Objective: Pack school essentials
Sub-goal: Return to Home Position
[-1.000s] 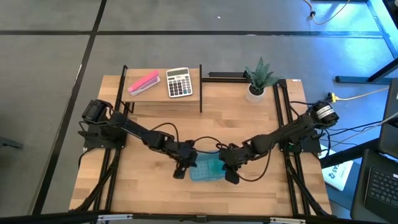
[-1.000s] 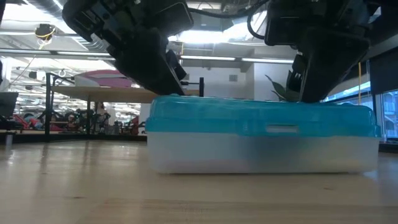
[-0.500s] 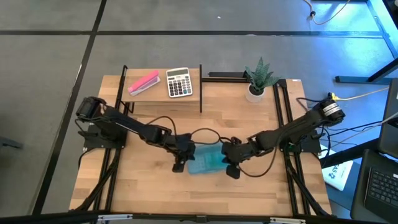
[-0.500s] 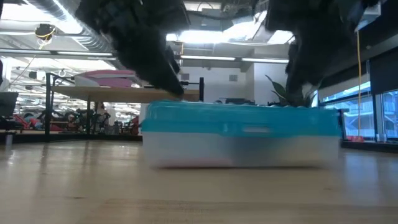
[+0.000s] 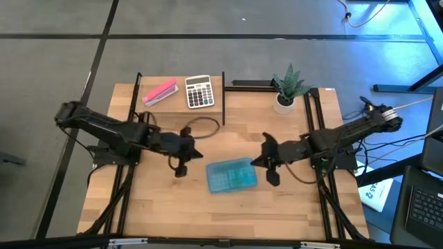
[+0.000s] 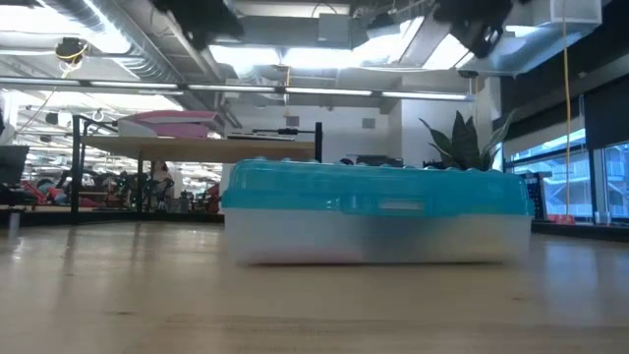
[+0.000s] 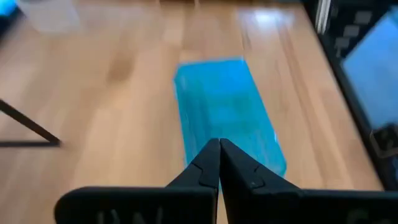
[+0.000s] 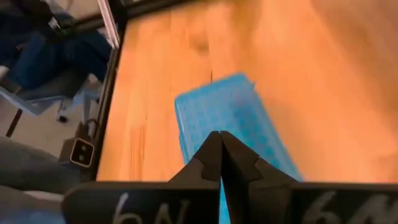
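A flat box with a blue lid [image 5: 232, 176] lies shut on the wooden table near its middle; the low view [image 6: 373, 226] shows its clear lower half resting on the tabletop. The school essentials show on the small shelf at the far left. My left gripper [image 5: 181, 168] hangs shut above the table to the left of the box, pointing at it [image 7: 219, 162]. My right gripper [image 5: 271, 176] hangs shut to the right of the box, also pointing at it [image 8: 220, 155]. Neither touches the box [image 7: 224, 106] [image 8: 230, 118].
At the far left a small shelf holds a pink block [image 5: 160, 91] and a grey calculator [image 5: 199, 91]. A potted plant [image 5: 288, 86] stands at the far right. Black frame rails [image 5: 317, 124] run along both sides. Bare tabletop lies in front of the box.
Both grippers have come up off the box lid and drawn back, the left toward the table's left edge, the right toward its right edge, both staying shut. The box has slid a little toward the far edge and now lies still.
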Motion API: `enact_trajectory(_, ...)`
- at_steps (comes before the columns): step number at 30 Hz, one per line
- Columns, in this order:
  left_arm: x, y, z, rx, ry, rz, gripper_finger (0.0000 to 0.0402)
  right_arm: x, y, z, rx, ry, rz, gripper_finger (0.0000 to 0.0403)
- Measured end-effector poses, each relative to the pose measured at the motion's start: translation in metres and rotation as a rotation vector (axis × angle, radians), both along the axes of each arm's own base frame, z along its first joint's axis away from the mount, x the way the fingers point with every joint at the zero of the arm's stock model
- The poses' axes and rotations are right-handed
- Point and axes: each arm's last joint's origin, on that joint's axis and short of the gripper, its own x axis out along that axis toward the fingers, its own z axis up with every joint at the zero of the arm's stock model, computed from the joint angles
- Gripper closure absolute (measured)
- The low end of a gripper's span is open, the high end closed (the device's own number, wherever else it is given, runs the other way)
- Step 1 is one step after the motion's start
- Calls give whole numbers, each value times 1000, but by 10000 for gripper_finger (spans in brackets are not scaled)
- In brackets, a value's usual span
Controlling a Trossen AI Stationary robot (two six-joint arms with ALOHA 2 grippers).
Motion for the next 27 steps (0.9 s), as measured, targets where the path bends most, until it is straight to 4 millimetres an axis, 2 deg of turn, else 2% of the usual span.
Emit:
enact_trajectory(4,-25,6,22,-4,-112,28,401,-16,-11,20,-58,-83,19,401)
enact_trajectory(9,-59,15,30,-35,-205,53,401,-40,-27,36,-82,-114,-2,401)
enact_trajectory(16,-100,28,13,-61,-319,137,401,-68,-44,51,-84,-172,-34,401)
enact_trajectory(19,-113,32,1,-100,-389,159,401,-78,-48,47,-65,-235,-44,402)
enact_trajectory(24,-128,36,-22,-146,-476,178,401,-94,-54,27,-5,-341,-72,402)
enact_trajectory(27,-135,38,-28,-162,-533,189,401,-104,-58,18,25,-376,-93,402)
